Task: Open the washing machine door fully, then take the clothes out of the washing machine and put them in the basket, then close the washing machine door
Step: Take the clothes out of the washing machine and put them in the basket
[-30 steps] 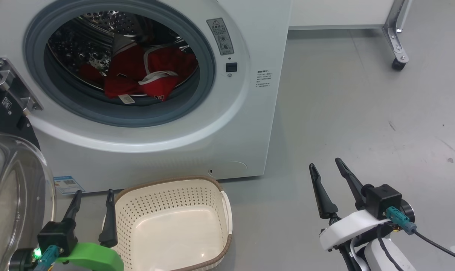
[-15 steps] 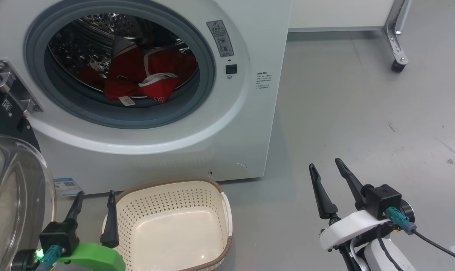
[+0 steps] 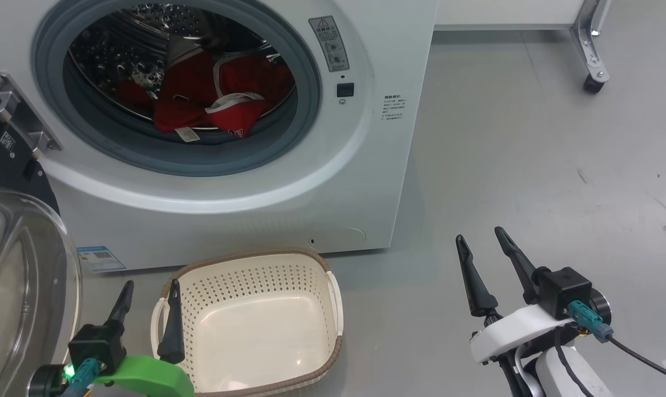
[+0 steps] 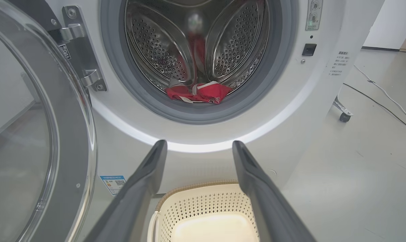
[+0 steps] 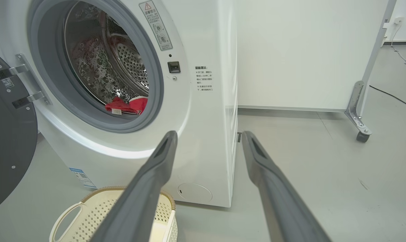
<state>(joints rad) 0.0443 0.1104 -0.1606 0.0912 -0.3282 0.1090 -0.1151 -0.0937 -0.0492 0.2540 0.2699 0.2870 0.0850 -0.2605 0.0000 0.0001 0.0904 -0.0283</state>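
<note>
head view: left gripper [image 3: 151, 284] gaping wide, empty, basket [image 3: 337, 309] sitting just right.
left wrist view: red clothes [image 4: 199, 92] lying inside washing machine [image 4: 310, 111] straight ahead, washing machine door [image 4: 72, 141] hanging open leftward.
right wrist view: right gripper [image 5: 208, 134] gaping, empty, red clothes ahead-left.

Glossy white washing machine [image 3: 256, 220]; shiny perforated steel drum [image 4: 156, 43]; matt grey rubber gasket [image 3: 200, 160]; red cloth clothes [image 3: 245, 82]; smooth cream plastic basket [image 3: 245, 281]; clear glass door bowl [image 3: 19, 286].
</note>
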